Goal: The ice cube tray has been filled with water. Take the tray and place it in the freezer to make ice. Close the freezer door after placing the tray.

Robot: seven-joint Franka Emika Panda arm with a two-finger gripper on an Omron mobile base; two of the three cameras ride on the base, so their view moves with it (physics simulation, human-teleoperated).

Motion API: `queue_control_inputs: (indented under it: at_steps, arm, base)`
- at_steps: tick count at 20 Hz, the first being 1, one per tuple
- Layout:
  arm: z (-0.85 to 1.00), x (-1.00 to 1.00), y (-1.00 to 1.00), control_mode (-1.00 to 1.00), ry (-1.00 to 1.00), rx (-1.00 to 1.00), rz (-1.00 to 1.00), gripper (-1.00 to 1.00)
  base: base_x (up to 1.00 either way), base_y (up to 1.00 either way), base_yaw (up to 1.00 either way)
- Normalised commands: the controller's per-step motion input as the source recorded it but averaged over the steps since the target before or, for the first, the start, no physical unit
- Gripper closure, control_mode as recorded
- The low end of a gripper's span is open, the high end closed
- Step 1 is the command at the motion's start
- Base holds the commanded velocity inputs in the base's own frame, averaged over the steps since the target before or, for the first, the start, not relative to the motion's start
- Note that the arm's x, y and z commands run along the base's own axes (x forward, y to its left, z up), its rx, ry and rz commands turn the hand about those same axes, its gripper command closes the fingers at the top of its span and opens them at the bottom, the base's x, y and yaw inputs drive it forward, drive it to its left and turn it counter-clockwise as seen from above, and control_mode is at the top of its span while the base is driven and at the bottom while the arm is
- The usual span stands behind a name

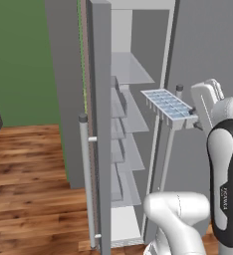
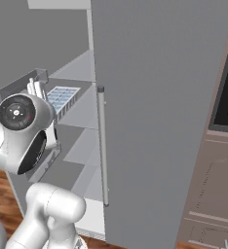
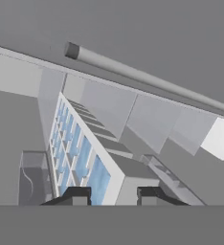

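Half done, I judge: my jaws pinch the ice cube tray [image 1: 167, 105] by its near end at centre-right of frame, before the open freezer [image 1: 131, 124]. Shelving it and closing the freezer door [image 1: 99, 124] remain.

The left base view looks forward from behind the arm, straight into the open freezer [image 1: 133, 149] past its door's edge [image 1: 101, 124]. The right base view sits further right, facing the fridge's closed door [image 2: 160, 121] with the freezer at its left. Both share the freezer's shelves, while the hand view looks closely along the tray [image 3: 80, 158] toward them.
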Motion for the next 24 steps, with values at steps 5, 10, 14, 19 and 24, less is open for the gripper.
queue_control_inputs:
  at_steps: [5, 10, 14, 19, 24]
  arm:
    - [0.00, 0.22, 0.25, -1.00, 0.00, 0.00, 0.00, 1.00]
    - [0.02, 0.16, 0.11, -1.00, -0.01, 0.00, 0.00, 1.00]
    - [0.07, 0.15, 0.07, -1.00, -0.03, 0.00, 0.00, 1.00]
    - [0.14, 0.12, 0.01, -1.00, -0.08, 0.00, 0.00, 1.00]
    - [0.27, 0.00, 0.00, -1.00, -0.07, 0.00, 0.00, 1.00]
  base:
    - [0.00, 0.00, 0.00]
    - [0.00, 0.00, 0.00]
    - [0.00, 0.00, 0.00]
    - [0.00, 0.00, 0.00]
    - [0.00, 0.00, 0.00]
